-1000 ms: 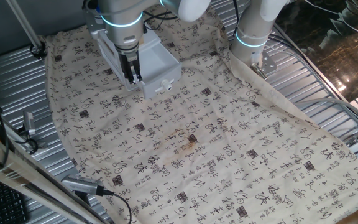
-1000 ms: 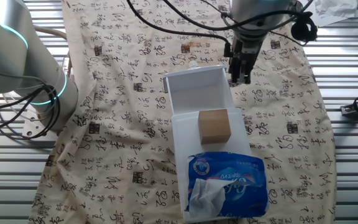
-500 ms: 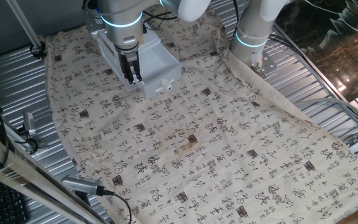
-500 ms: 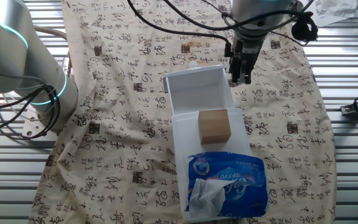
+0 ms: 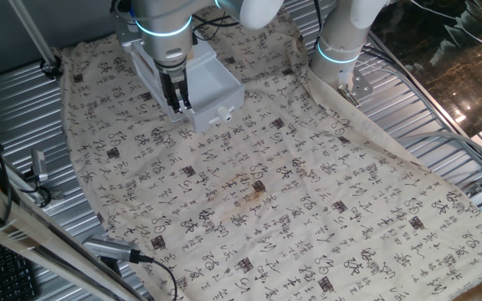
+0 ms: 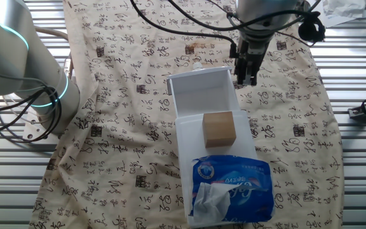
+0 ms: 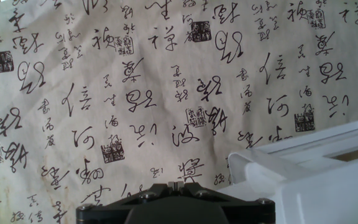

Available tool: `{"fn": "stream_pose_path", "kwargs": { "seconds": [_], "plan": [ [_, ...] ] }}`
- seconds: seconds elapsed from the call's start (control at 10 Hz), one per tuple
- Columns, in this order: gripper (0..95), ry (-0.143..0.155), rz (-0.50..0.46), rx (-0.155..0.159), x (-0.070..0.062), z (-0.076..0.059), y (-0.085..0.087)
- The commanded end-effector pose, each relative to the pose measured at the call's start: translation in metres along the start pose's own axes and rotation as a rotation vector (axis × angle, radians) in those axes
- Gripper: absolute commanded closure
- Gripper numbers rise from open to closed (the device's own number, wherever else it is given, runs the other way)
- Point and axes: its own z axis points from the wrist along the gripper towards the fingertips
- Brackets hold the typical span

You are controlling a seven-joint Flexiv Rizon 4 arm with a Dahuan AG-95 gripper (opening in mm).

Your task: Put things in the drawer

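- One fixed view: your gripper (image 5: 176, 104) hangs well above the table beside the pulled-out drawer (image 5: 212, 88), just off its front corner near the knob (image 5: 223, 113), toward the far left corner of the cloth-covered table (image 5: 308, 209). The fingers look pressed together with nothing between them.
- The other fixed view: the wooden cube (image 6: 219, 129) sits on top of the white cabinet (image 6: 189, 137), just behind the open drawer's (image 6: 199, 95) empty tray and in front of a blue tissue pack (image 6: 230, 189). Your gripper (image 6: 243, 76) stands beside the drawer's side wall, apart from the cube.
- Hand view: printed cloth (image 7: 135, 93) and the drawer's white rim (image 7: 291, 168) show; the fingertips are visible at the bottom.
- Judgement: the drawer stands open and the cube is not yet inside. Next, you would need to lift, spread the fingers over the cube, and grasp it.
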Motion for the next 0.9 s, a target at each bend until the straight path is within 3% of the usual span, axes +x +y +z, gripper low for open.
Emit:
{"fn": "stream_pose_path", "kwargs": {
  "seconds": [0.1,0.9],
  "plan": [
    [95.0,-0.007,0.0,0.0,0.0001,-0.0004,0.0001],
    [95.0,0.005,0.004,0.0,0.0001,-0.0028,0.0012]
  ]
}}
